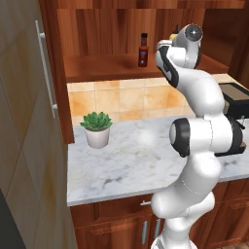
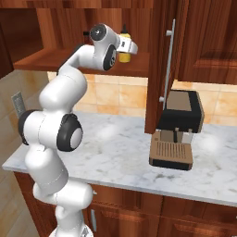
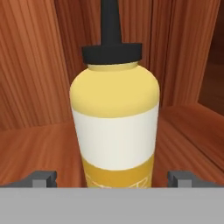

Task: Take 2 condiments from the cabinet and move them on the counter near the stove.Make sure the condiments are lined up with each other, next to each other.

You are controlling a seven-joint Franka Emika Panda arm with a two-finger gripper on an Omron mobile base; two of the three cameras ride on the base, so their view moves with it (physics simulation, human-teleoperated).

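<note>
The yellow squeeze bottle [image 3: 114, 118] stands upright on the wooden shelf [image 3: 39, 148] of the wall cabinet [image 1: 97, 29], close in front of the hand, with its dark pointed nozzle [image 3: 110, 26] straight up and a white label band round its middle. It looks like a small, light plastic bottle, probably soft-walled and smooth, so a hard squeeze could dent it or push sauce out, and a loose one could let it slip. The best hold seems to be across the straight labelled body, below the rounded shoulder, not on the tapering nozzle. The gripper [image 3: 114, 179] has its jaws spread wide, one fingertip [image 3: 43, 178] on each side of the bottle's base, neither touching it yet. Further along the same shelf stands the slim red-brown sauce bottle [image 1: 143, 50], well apart. Below lies the marbled counter [image 1: 126, 160] with a potted succulent [image 1: 97, 128] and a coffee machine [image 2: 178, 129].
</note>
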